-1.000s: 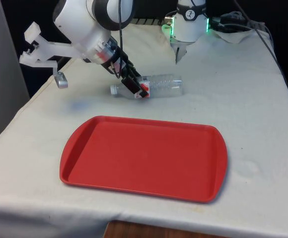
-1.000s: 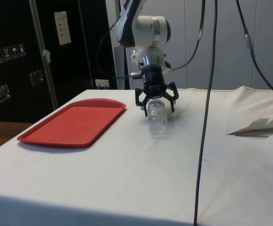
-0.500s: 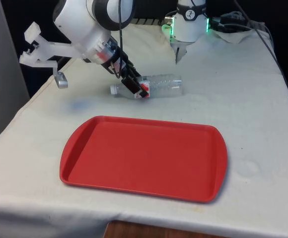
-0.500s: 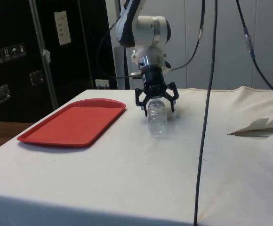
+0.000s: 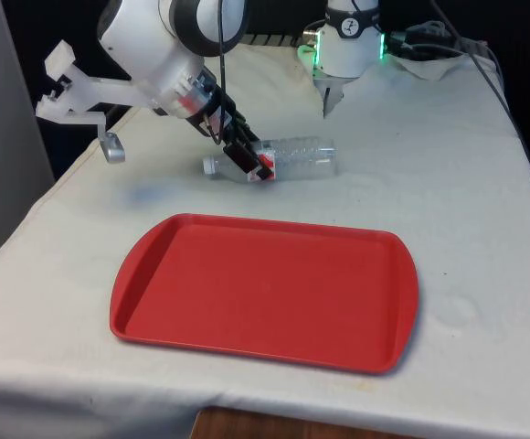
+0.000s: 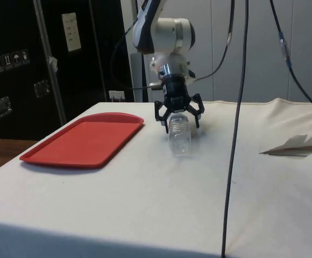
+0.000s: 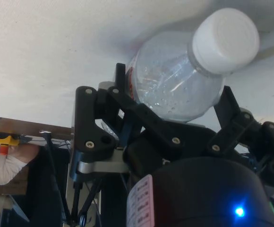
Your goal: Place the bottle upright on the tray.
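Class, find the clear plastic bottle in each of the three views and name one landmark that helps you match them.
Front view: bottle lies on its side on the cloth, beyond the red tray.
Side view: bottle points toward the camera, to the right of the tray.
Wrist view: bottle, white cap nearest.
Shared landmark: the claw around the bottle's neck end.

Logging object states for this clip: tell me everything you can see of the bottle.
The bottle is clear ribbed plastic with a white cap and a red-and-white label near its neck. It looks empty or nearly so. It lies on its side on the white cloth, cap towards the front view's left, beyond the red tray and apart from it. The hand straddles it near the neck, fingers on both sides; they are open, not gripping it.
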{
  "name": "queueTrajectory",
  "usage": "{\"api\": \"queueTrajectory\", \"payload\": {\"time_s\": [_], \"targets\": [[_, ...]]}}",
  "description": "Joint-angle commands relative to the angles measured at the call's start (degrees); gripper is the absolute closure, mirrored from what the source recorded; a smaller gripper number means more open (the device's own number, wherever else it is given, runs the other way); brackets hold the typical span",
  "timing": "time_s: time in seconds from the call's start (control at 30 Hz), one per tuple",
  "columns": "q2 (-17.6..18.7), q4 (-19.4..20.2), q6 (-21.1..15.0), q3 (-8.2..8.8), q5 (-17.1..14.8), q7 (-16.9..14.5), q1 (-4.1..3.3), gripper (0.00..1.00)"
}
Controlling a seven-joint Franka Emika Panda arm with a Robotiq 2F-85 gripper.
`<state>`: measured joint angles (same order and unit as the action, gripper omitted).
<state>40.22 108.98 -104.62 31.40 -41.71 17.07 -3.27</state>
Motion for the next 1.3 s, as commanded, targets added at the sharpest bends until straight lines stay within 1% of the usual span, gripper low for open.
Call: {"api": "queueTrajectory", "payload": {"time_s": [0.0,0.3,0.33,0.37,0.4,0.43,0.47,0.53,0.57,0.6,0.73,0.77,0.8,0.9,1.0,1.27], "targets": [[0.0,0.0,0.0,0.0,0.0,0.0,0.0,0.0],[0.0,0.0,0.0,0.0,0.0,0.0,0.0,0.0],[0.0,0.0,0.0,0.0,0.0,0.0,0.0,0.02],[0.0,0.0,0.0,0.0,0.0,0.0,0.0,0.06],[0.0,0.0,0.0,0.0,0.0,0.0,0.0,0.13],[0.0,0.0,0.0,0.0,0.0,0.0,0.0,0.19],[0.0,0.0,0.0,0.0,0.0,0.0,0.0,0.19],[0.0,0.0,0.0,0.0,0.0,0.0,0.0,0.29],[0.0,0.0,0.0,0.0,0.0,0.0,-0.06,0.37],[0.0,-0.1,0.1,0.0,0.0,0.0,-0.06,0.41],[-0.3,-0.2,0.6,0.17,0.1,0.1,-0.06,0.53],[-0.1,-0.1,0.2,0.11,-0.1,-0.1,-0.06,0.53],[-0.1,-0.1,0.4,0.17,-0.1,-0.1,-0.11,0.59],[0.0,-0.1,0.5,0.23,-0.1,-0.1,-0.11,0.66],[-0.4,-0.2,1.0,0.34,0.1,0.1,-0.11,0.68],[-0.3,-0.2,1.0,0.4,0.0,0.1,-0.23,0.68]]}}
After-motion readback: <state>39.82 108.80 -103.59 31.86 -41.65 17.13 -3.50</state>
